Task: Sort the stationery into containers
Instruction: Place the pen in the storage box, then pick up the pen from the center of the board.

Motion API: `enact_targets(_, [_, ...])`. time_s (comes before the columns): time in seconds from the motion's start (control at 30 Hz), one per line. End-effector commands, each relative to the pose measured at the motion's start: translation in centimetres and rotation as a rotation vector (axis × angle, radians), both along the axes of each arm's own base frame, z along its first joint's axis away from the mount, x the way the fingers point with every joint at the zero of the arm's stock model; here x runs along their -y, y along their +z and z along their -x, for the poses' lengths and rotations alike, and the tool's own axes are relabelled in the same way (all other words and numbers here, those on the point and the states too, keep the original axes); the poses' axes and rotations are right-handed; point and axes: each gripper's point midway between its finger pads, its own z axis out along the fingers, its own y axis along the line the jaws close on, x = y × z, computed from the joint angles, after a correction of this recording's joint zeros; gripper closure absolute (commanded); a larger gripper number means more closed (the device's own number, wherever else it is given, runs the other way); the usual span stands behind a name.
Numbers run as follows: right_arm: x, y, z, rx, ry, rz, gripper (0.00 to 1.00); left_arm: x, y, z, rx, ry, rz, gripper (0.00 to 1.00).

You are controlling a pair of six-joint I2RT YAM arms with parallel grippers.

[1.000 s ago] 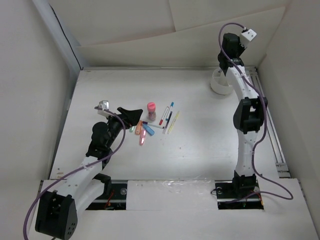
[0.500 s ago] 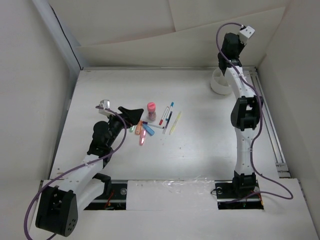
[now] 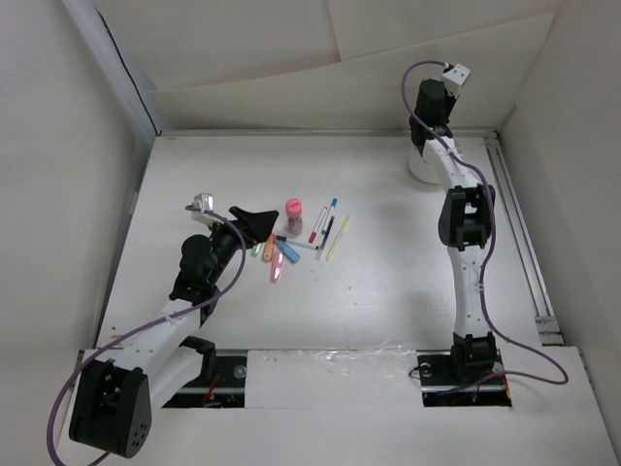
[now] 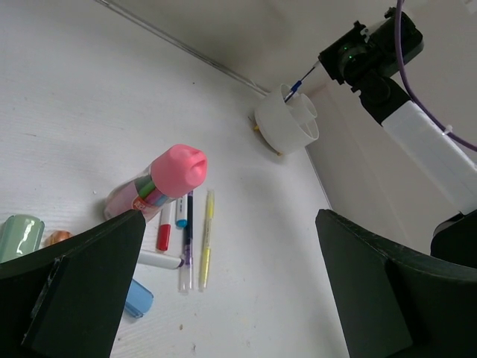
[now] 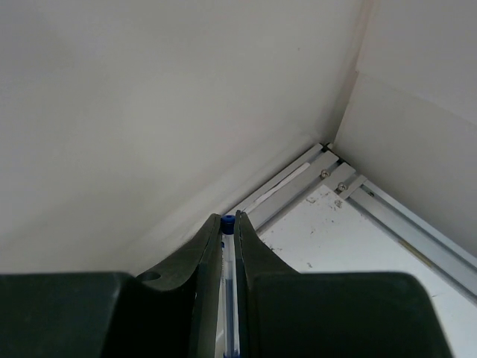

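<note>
Corner wall (image 5: pixel 149 112) beyond pen (image 5: pixel 229 298) between right jaws

no legible txt, bottle (image 4: pixel 151 188) print blurred

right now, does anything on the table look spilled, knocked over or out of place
Nothing looks spilled or damaged. The pens and highlighters lie loose in a jumble mid-table beside the pink-capped bottle, not yet sorted. The right fingers pinch a blue-tipped pen at the white cup.
</note>
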Motion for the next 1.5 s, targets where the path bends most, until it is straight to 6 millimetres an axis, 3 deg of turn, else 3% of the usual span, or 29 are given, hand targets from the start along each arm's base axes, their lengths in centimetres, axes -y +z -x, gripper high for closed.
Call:
enact_targets(0.0, [-1.2,3.8,-0.3,0.103,0.024,0.012,1.0,0.0,1.7,0.0,0.074,0.002,0.013,0.0])
enact_targets(0.07, [-1.6,3.7,-0.1,0.1,0.022,0.018,1.0,0.0,1.9,0.0,0.083,0.002,0.016,0.0])
enact_targets(0.1, [-1.6,2.6,0.1,0.07,0.022,0.022,1.0,0.0,1.9,0.0,0.083,0.002,0.016,0.0])
enact_targets(0.17, [-2.3,3.7,0.7,0.093,0.033,0.018,0.79,0.0,1.6,-0.1,0.074,0.002,0.013,0.0])
enact_targets(0.2, [-2.2,2.5,1.1,0.064,0.033,0.022,0.7,0.0,1.6,-0.1,0.074,0.002,0.013,0.0])
enact_targets(0.23, [-2.1,4.4,1.8,0.092,0.033,0.018,0.55,0.1,1.6,0.0,0.074,-0.007,0.013,0.0])
enact_targets(0.27, [-2.1,4.9,2.1,0.102,0.033,0.017,0.5,0.1,1.9,0.0,0.083,-0.007,0.015,0.0])
enact_targets(0.33, [-2.0,5.3,2.9,0.1,0.033,0.011,0.43,0.3,1.9,0.1,0.083,-0.017,0.015,0.0])
enact_targets(0.37, [-1.9,7.2,3.6,0.126,0.032,0.008,0.37,0.3,1.9,0.1,0.083,-0.017,0.015,0.0])
enact_targets(0.47, [-2.3,9.6,5.4,0.141,0.055,0.006,0.29,0.2,2.7,0.4,0.108,-0.017,0.022,0.0])
enact_targets(0.57, [-4.5,10.2,6.5,0.108,0.162,-0.009,0.29,0.1,2.5,0.6,0.108,-0.017,0.022,0.0])
enact_targets(0.6, [-6.4,11.7,7.3,0.099,0.253,-0.03,0.31,0.1,2.5,0.6,0.108,-0.017,0.022,0.0])
enact_targets(0.63, [-8.1,11.7,7.9,0.081,0.306,-0.048,0.35,0.1,2.1,0.6,0.094,-0.017,0.018,0.0])
enact_targets(0.67, [-9.4,10.5,8.6,0.039,0.356,-0.067,0.4,0.1,2.4,0.5,0.095,-0.017,0.018,0.0])
enact_targets(0.7, [-10.7,11.7,9.9,0.048,0.411,-0.102,0.56,0.2,2.1,0.3,0.076,-0.017,0.013,0.0])
enact_targets(0.73, [-13.8,10.2,10.8,-0.015,0.527,-0.133,0.65,0.2,1.8,0.3,0.063,-0.017,0.009,0.0])
enact_targets(0.77, [-15.3,9.4,11.7,-0.045,0.58,-0.155,0.73,0.2,2.3,0.2,0.077,-0.016,0.004,0.0])
enact_targets(0.8, [-16.6,6.6,12.9,-0.118,0.619,-0.181,0.83,0.2,1.7,0.1,0.058,-0.016,-0.002,0.0])
enact_targets(0.83, [-17.9,5.9,14.4,-0.155,0.66,-0.211,1.0,0.2,1.9,0.0,0.058,-0.016,-0.002,0.0])
enact_targets(0.87, [-20.7,4.5,15.8,-0.204,0.733,-0.23,1.0,0.4,1.9,0.2,0.058,-0.027,-0.002,0.0])
enact_targets(0.9, [-21.7,2.2,17.1,-0.27,0.754,-0.242,1.0,0.4,2.3,0.3,0.068,-0.027,0.001,0.0])
enact_targets(1.0, [-24.7,-1.7,21.0,-0.438,0.814,-0.243,1.0,0.5,2.4,0.5,0.07,-0.036,0.001,0.0])
enact_targets(1.07, [-25.3,-4.1,23.6,-0.531,0.835,-0.276,1.0,0.4,2.5,0.8,0.07,-0.036,0.001,0.0])
enact_targets(1.13, [-25.8,-6.3,25.8,-0.603,0.884,-0.323,0.92,0.3,2.6,0.9,0.069,-0.036,0.0,0.0])
enact_targets(1.23, [-26.7,-6.3,27.2,-0.613,0.941,-0.382,0.6,0.3,2.8,1.0,0.077,-0.036,0.003,0.0])
enact_targets(1.3, [-26.8,-7.8,28.0,-0.682,0.926,-0.392,0.46,0.3,2.6,1.0,0.069,-0.036,0.0,0.0])
enact_targets(1.47, [-28.6,-10.8,27.8,-0.777,0.916,-0.402,0.43,0.2,2.7,1.1,0.073,-0.036,-0.008,0.0])
